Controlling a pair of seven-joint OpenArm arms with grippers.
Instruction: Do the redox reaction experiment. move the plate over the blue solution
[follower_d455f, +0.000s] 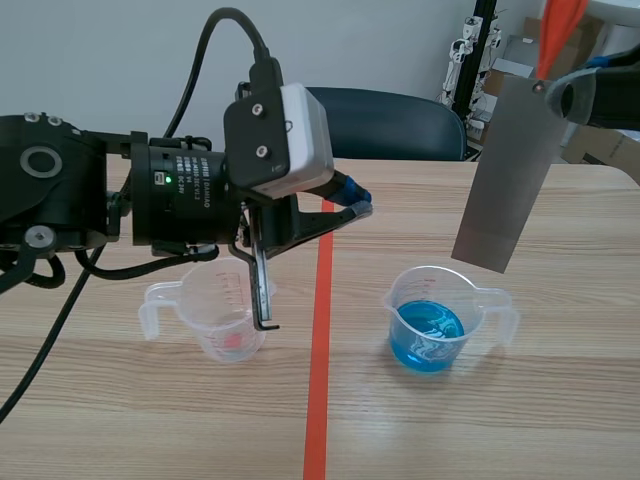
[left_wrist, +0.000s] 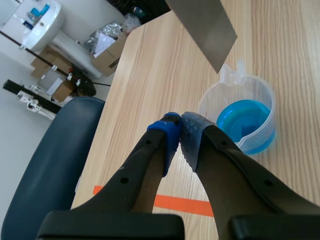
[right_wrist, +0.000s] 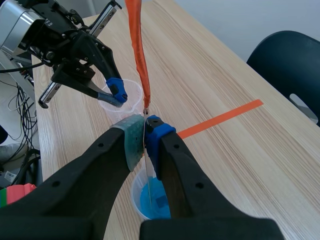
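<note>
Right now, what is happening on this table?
The right gripper is shut on the top of a grey plate. The plate hangs tilted just above the blue cup, and its lower edge is not in the liquid. The left gripper is shut on nothing and hangs above the table, near a clear cup on the other side of the tape line.

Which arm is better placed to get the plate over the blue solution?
Right. The right tool grips the plate, hanging close by the cup of blue solution; the left tool is shut on nothing, by the other cup.
</note>
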